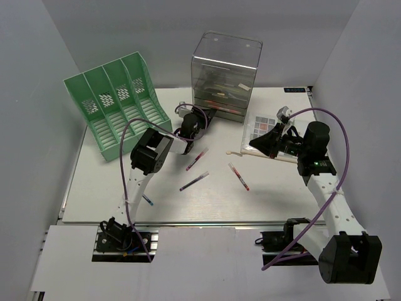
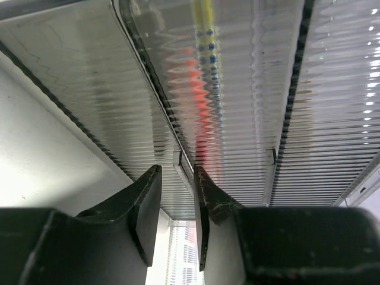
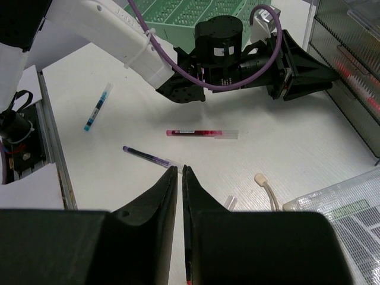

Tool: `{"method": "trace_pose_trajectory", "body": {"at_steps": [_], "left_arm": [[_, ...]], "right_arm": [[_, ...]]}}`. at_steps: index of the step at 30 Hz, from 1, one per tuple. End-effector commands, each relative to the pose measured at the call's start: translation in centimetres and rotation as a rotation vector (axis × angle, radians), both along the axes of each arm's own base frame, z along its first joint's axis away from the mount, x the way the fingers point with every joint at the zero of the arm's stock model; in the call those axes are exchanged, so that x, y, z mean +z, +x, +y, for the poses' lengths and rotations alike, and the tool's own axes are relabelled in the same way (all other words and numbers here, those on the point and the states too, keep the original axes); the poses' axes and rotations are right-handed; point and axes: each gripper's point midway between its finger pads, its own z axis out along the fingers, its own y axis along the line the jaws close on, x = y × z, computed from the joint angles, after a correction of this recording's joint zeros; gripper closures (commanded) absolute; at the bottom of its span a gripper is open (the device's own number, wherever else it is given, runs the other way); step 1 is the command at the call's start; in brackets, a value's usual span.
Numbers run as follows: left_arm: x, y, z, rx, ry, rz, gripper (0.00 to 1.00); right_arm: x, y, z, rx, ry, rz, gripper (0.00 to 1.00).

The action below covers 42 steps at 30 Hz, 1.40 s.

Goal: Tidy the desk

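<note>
The white desk (image 1: 269,200) holds loose pens: a red pen (image 1: 196,159), a purple pen (image 1: 193,181), a second red pen (image 1: 239,176) and a blue pen (image 1: 146,200). My left gripper (image 1: 210,115) reaches to the bottom front of the clear drawer box (image 1: 225,69). In the left wrist view the left gripper (image 2: 177,172) stands narrowly open astride a clear drawer lip (image 2: 183,165) that lies against the right finger. My right gripper (image 1: 252,146) hovers at the right, shut and empty; in its wrist view the right gripper (image 3: 180,169) points at the purple pen (image 3: 145,155).
A green slotted file rack (image 1: 116,103) stands at the back left. A clear pouch with a colour grid (image 1: 263,125) lies under the right arm, with a beige-tipped cord (image 3: 261,180) beside it. Grey walls close in three sides.
</note>
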Motion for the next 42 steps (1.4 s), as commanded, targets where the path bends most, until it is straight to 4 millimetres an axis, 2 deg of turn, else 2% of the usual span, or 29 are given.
{"method": "trace_pose_trajectory", "body": {"at_steps": [1, 13, 15, 16, 19, 24, 30, 31, 33, 34, 36, 38, 39, 42], "left_arm": [[2.9, 0.8, -0.4, 0.010, -0.044, -0.058, 0.63], [3.5, 1.4, -0.4, 0.027, -0.063, -0.079, 0.70], [3.3, 1.5, -0.5, 0.024, -0.061, -0.074, 0.77], [3.3, 1.5, -0.5, 0.025, -0.062, -0.075, 0.86], [3.6, 1.3, -0.4, 0.022, -0.067, -0.081, 0.95], [4.0, 0.7, 0.0, 0.027, -0.076, -0.092, 0.99], [3.5, -1.1, 0.8, 0.015, -0.075, -0.091, 1.00], [4.2, -1.4, 0.9, 0.013, -0.081, -0.100, 1.00], [3.7, -2.4, 1.4, 0.004, -0.075, -0.092, 1.00], [4.4, -2.8, 1.5, 0.001, -0.080, -0.103, 1.00], [3.7, -4.0, 2.1, -0.007, -0.066, -0.093, 1.00], [5.0, -4.8, 2.4, -0.013, -0.069, -0.115, 1.00], [4.2, -5.4, 2.8, -0.013, -0.055, -0.098, 1.00], [4.5, -6.2, 3.0, -0.024, -0.047, -0.095, 1.00]], "right_arm": [[-0.1, 0.3, -0.2, -0.004, -0.008, -0.020, 0.87], [0.0, 0.3, -0.2, -0.002, -0.010, -0.024, 0.87], [0.0, 0.2, -0.1, -0.001, -0.010, -0.022, 0.87], [-0.1, 0.2, -0.2, -0.004, -0.010, -0.021, 0.87], [-0.1, 0.2, -0.2, -0.005, -0.010, -0.019, 0.87], [-0.1, 0.3, -0.2, -0.008, -0.011, -0.019, 0.87], [-0.2, 0.3, -0.3, -0.013, -0.012, -0.018, 0.87], [-0.1, 0.4, -0.3, -0.014, -0.012, -0.018, 0.87], [-0.3, 0.4, -0.3, -0.014, -0.012, -0.013, 0.87], [-0.3, 0.4, -0.2, -0.011, -0.012, -0.013, 0.87], [-0.4, 0.5, -0.4, -0.019, -0.013, -0.010, 0.87], [-0.5, 0.5, -0.3, -0.016, -0.013, -0.007, 0.87], [-0.5, 0.5, -0.3, -0.016, -0.013, -0.004, 0.87], [-0.8, 0.5, -0.2, -0.010, -0.012, 0.011, 0.84]]}}
